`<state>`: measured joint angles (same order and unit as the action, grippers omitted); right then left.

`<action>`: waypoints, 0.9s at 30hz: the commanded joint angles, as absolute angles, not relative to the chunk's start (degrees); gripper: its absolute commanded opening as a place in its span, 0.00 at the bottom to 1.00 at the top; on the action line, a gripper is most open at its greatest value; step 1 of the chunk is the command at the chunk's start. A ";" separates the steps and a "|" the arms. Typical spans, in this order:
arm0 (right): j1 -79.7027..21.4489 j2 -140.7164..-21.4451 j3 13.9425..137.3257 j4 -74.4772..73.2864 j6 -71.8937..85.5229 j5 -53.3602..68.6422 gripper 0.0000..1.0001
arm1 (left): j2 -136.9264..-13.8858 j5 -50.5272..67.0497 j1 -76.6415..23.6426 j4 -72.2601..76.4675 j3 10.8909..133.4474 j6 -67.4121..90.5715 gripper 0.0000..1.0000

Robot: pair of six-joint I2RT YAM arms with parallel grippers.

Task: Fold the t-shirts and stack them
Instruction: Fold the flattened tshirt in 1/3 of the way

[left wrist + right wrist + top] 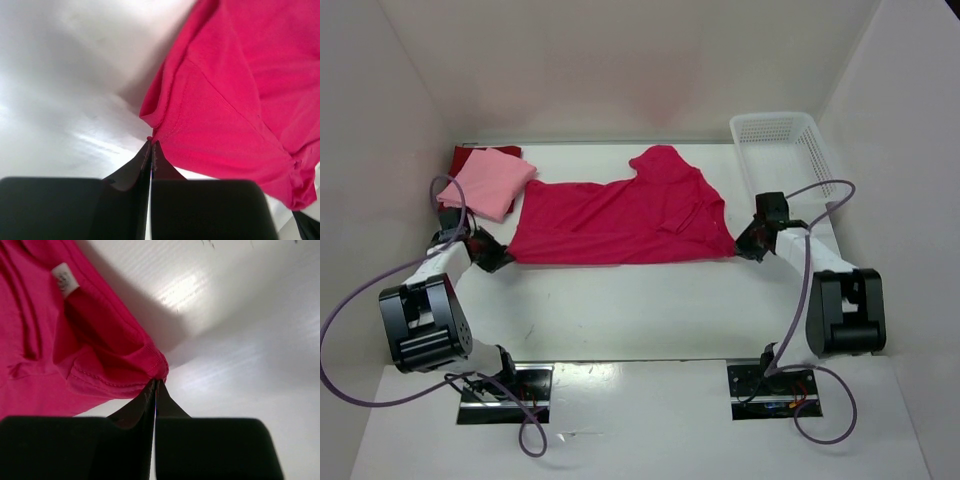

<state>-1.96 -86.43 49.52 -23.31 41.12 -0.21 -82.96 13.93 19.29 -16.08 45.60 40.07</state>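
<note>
The crimson-magenta t-shirt [620, 215] lies spread across the middle of the table, one sleeve pointing to the back. My left gripper [503, 258] is shut on its near left corner; in the left wrist view the jaws [151, 143] meet on the hem of the shirt [235, 100]. At the near right corner my right gripper [746, 246] is shut too, and the right wrist view shows the tips [156, 383] pinching the hemmed corner [115, 365]. A folded light pink t-shirt [488, 184] rests on a dark red t-shirt [468, 156] at the back left.
A white lattice basket [783, 140] stands at the back right, just behind the right arm. White walls close in the table on the left, back and right. Purple cables [350, 330] loop beside both arm bases.
</note>
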 commanded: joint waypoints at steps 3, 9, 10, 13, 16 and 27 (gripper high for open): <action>-0.88 -74.81 46.93 -31.98 42.97 0.35 0.00 | -81.83 15.81 23.63 -22.41 42.98 38.23 0.00; 1.40 -69.70 45.45 -37.87 44.38 5.18 0.00 | -81.83 22.39 27.31 -23.64 39.04 41.48 0.00; 1.41 -69.00 44.92 -37.88 45.17 5.19 0.00 | -81.83 26.85 28.55 -20.77 35.37 43.49 0.01; 1.41 -67.42 44.91 -39.29 45.88 5.19 0.13 | -82.53 27.16 32.51 -19.86 34.80 44.03 0.05; 1.41 -66.63 45.44 -39.29 45.88 5.19 0.41 | -83.06 26.37 32.52 -21.09 37.08 42.46 0.26; -5.70 -74.07 50.11 -35.69 41.66 8.79 0.02 | -77.26 25.83 22.45 -19.61 45.26 37.36 1.00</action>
<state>-2.37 -70.43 48.97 -37.19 42.83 6.98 -80.34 25.32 27.90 -20.97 43.07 40.45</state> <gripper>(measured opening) 0.042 1.000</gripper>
